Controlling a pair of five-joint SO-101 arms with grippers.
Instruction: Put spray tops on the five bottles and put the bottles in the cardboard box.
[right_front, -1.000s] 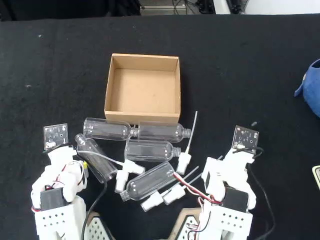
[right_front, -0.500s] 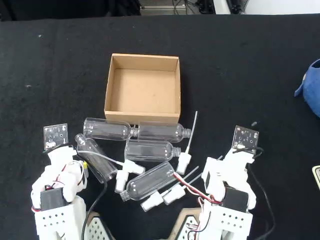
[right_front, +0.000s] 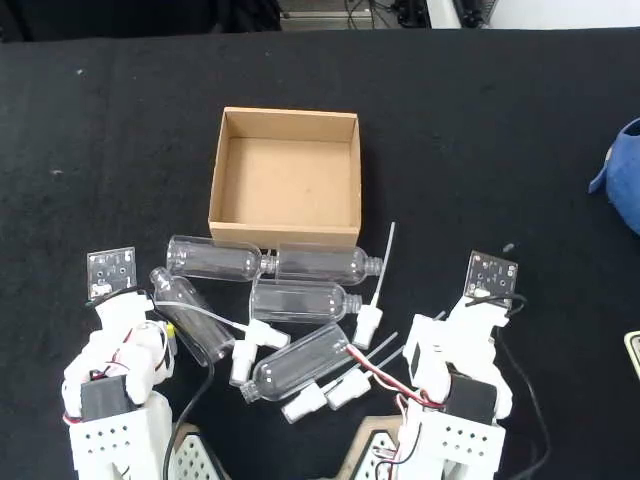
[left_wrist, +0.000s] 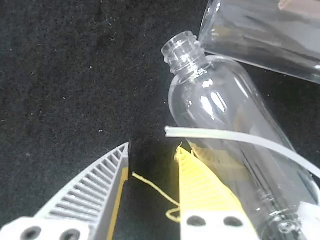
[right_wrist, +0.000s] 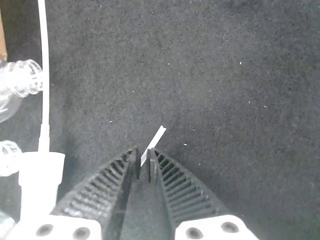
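The open cardboard box (right_front: 288, 180) stands on the black table. In front of it lie several clear uncapped bottles (right_front: 300, 300), and white spray tops (right_front: 368, 322) with long tubes lie among them. My left gripper (left_wrist: 152, 149) is open low over the table beside one bottle's neck (left_wrist: 182, 50). A spray tube (left_wrist: 225, 137) lies across that bottle. It sits at the front left (right_front: 160, 328). My right gripper (right_wrist: 143, 152) is shut at the front right (right_front: 425, 335). A white tube end (right_wrist: 159, 132) shows just past its tips. A spray top (right_wrist: 40, 172) lies beside it.
A blue object (right_front: 622, 185) sticks in at the right edge. Both arm bases stand at the front edge, with the bottles and spray tops heaped between them. Open black table surrounds the box at the back and sides.
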